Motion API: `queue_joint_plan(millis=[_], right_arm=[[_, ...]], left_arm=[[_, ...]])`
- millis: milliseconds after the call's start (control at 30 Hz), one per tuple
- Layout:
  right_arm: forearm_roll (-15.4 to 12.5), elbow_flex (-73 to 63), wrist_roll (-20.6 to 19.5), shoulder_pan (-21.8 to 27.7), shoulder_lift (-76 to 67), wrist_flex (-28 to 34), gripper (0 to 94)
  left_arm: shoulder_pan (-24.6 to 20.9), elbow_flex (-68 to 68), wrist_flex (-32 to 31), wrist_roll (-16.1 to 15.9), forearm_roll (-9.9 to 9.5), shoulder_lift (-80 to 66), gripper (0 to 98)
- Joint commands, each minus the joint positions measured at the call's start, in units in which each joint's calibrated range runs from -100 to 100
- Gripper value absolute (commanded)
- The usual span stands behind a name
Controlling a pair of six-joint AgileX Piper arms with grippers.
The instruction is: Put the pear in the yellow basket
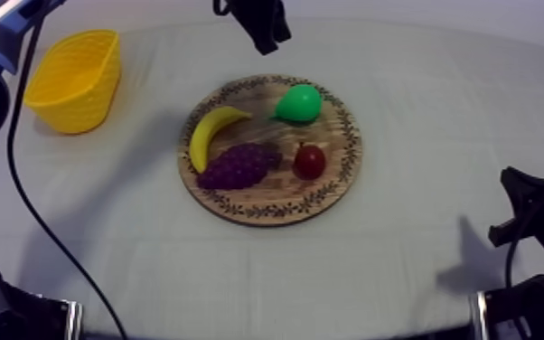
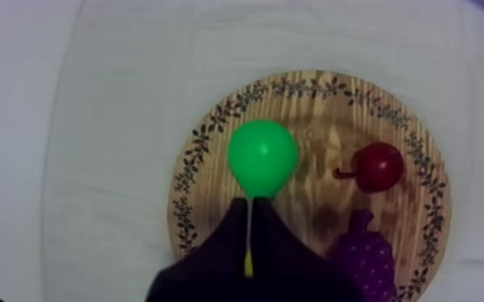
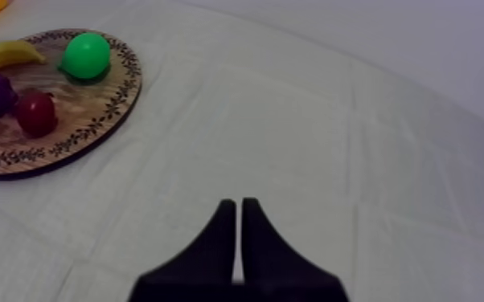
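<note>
The green pear (image 1: 298,104) lies on the far right part of the round wooden board (image 1: 330,185), with its stem end toward the banana. My left gripper (image 1: 265,38) hangs above the table's far edge, just beyond the pear. In the left wrist view its fingers (image 2: 249,201) lie together as a narrow wedge, shut on nothing, tips just short of the pear (image 2: 262,157). The yellow basket (image 1: 75,80) stands at the far left. My right gripper (image 3: 238,202) is shut and hangs well above the table at the right (image 1: 518,203), far from the board (image 3: 76,120).
On the board lie a banana (image 1: 211,134), a bunch of purple grapes (image 1: 238,166) and a small red fruit (image 1: 309,162) near the pear. Grey-white cloth lies bare between board and basket.
</note>
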Motion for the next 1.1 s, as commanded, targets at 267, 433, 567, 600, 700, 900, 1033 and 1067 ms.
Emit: queue_joint_plan(millis=[267,433,567,600,700,900,1033,1067], right_arm=[[-0.01,0.00,0.00,-0.03,-0.04,0.01,0.4],[-0.01,0.00,0.00,-0.03,-0.04,0.01,0.4],[-0.01,0.00,0.00,-0.03,-0.04,0.01,0.4],[-0.01,0.00,0.00,-0.03,-0.04,0.01,0.4],[-0.01,0.00,0.00,-0.03,-0.04,0.01,0.4],[-0.01,0.00,0.00,-0.03,-0.04,0.01,0.4],[-0.01,0.00,0.00,-0.03,-0.04,0.01,0.4],[-0.01,0.00,0.00,-0.03,-0.04,0.01,0.4]], left_arm=[[0.54,-0.45,0.75,-0.02,-2.08,0.08,18.9],[0.66,-0.30,1.80,1.86,-2.90,0.32,31.5],[0.68,-0.80,3.53,3.38,-3.63,0.45,41.5],[0.68,-0.89,3.84,3.64,-3.75,0.43,43.8],[0.69,-1.01,4.54,4.31,-4.07,0.41,50.2],[0.50,-1.20,6.00,5.07,-4.63,0.66,60.8],[0.42,-1.61,6.60,5.39,-4.77,1.66,64.6],[0.41,-1.82,6.69,5.43,-4.76,2.09,65.1]])
